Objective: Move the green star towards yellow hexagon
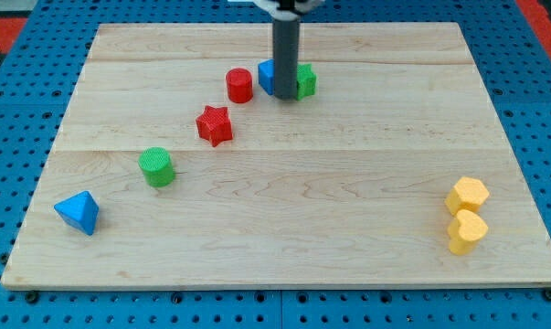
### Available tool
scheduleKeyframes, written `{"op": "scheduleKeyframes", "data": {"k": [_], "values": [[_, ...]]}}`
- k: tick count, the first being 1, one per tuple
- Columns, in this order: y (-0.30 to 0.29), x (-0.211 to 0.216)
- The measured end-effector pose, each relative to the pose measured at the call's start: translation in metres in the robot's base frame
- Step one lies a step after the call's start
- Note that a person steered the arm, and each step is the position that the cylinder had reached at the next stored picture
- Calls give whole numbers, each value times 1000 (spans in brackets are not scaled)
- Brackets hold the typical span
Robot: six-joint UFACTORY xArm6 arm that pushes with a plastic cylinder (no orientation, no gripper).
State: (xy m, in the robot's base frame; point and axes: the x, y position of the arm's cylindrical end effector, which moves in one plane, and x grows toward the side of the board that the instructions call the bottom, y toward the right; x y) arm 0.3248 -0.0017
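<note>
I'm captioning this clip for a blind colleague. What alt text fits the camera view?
My tip stands near the board's top centre, between a blue block and the green star. A red cylinder, red star, green cylinder and blue pyramid trail toward the bottom left; the yellow hexagon and a yellow heart sit bottom right.

Bright, even light is falling from overhead onto the wooden board (284, 183), leaving it pale and free of glare. Blocks are casting only short, soft shadows at their bases. Focus is holding fairly sharp across the board, though the rod (285, 59) above the board's top edge is looking slightly blurred.
</note>
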Motion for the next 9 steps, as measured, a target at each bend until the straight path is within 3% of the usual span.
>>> {"op": "scheduleKeyframes", "data": {"k": [1, 2, 3, 5, 6, 7, 9], "values": [[-19, -24], [44, -39], [99, -3], [61, -17], [35, 12], [78, 33], [48, 60]]}}
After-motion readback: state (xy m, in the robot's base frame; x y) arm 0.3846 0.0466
